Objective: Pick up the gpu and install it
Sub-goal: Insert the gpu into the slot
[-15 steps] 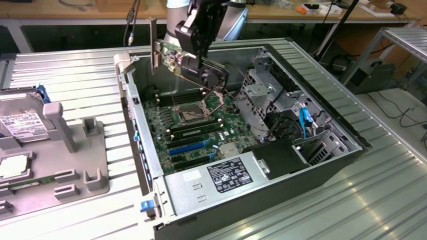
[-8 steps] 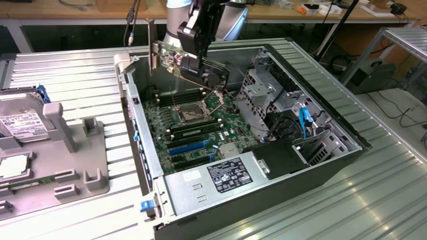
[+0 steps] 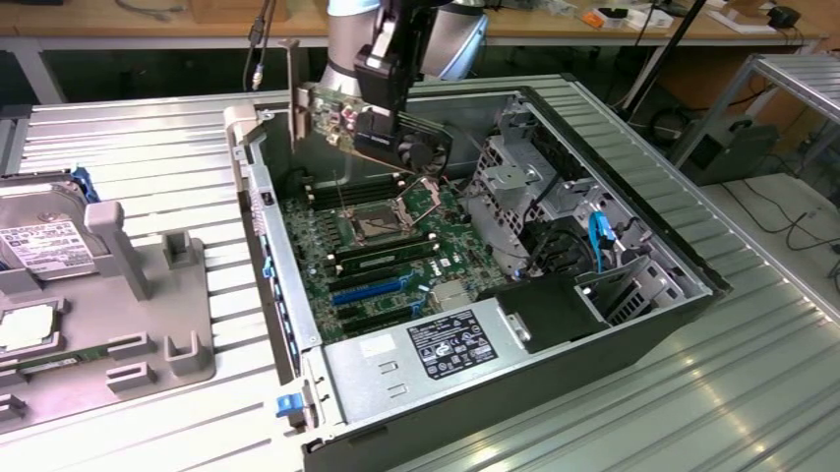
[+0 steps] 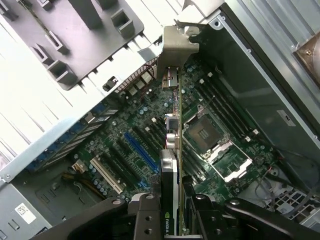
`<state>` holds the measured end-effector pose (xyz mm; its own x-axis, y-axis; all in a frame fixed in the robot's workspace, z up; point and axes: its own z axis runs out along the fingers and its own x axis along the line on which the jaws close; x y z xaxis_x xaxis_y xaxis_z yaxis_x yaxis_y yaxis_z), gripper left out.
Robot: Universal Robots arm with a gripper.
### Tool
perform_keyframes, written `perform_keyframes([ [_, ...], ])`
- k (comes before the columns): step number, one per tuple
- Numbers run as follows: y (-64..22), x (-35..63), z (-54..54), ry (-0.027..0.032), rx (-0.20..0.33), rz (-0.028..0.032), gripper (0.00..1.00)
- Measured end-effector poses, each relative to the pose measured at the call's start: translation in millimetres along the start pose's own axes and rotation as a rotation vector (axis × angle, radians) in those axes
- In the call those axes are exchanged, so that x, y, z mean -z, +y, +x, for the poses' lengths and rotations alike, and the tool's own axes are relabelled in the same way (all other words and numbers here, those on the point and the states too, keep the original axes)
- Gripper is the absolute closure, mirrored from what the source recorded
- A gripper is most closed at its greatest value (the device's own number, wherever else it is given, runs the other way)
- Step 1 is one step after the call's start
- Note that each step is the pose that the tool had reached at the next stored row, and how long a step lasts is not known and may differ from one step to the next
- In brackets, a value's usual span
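gripper (image 4: 172, 212): clamped on gpu (image 4: 169, 170) top edge, holding it upright.
gpu: above motherboard (image 4: 145, 115), connector edge down for insertion; unseated.

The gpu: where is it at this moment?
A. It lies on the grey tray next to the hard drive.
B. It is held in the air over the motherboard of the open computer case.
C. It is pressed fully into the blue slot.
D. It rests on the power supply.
B: the jaws are closed on the gpu, which hangs above the motherboard and is seated in no slot.
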<state>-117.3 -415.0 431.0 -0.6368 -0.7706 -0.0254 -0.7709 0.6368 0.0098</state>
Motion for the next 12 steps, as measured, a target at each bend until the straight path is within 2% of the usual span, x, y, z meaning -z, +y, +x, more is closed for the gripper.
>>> perform_keyframes([
  [12, 0.0, 0.0, 0.0, 0.0012, 0.117, -0.0030, 0.73],
])
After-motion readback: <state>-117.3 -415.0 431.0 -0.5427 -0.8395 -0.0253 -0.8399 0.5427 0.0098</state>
